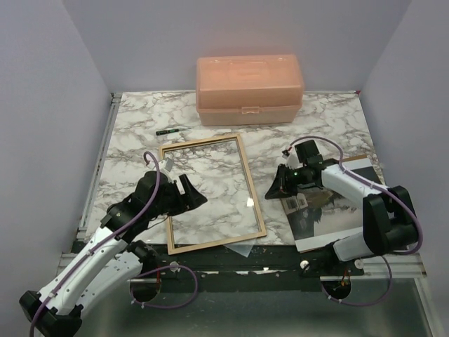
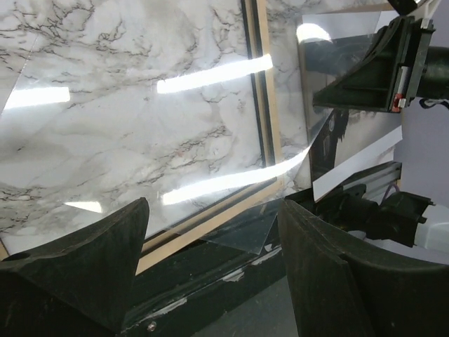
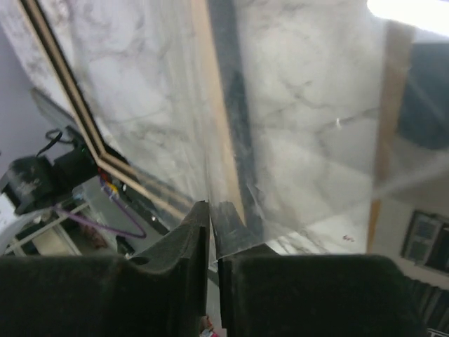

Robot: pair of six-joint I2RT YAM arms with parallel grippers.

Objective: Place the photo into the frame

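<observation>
The frame (image 1: pixel 254 186) lies flat on the marble table with its light wood back up; it also shows in the left wrist view (image 2: pixel 270 126) and the right wrist view (image 3: pixel 210 126). A clear pane (image 2: pixel 245 235) lies slanted over it, one corner past the frame's near edge. My right gripper (image 1: pixel 275 188) is shut on the pane's right edge (image 3: pixel 309 140), just right of the frame. The photo (image 1: pixel 337 210) lies face up under the right arm, near the table's right front. My left gripper (image 1: pixel 189 193) is open and empty over the frame's left part.
A peach plastic box (image 1: pixel 249 90) stands at the back centre. A black marker (image 1: pixel 167 131) lies behind the frame. A brown panel (image 1: pixel 359 159) shows behind the photo. The black table rail (image 1: pixel 245 261) runs just below the frame's near edge.
</observation>
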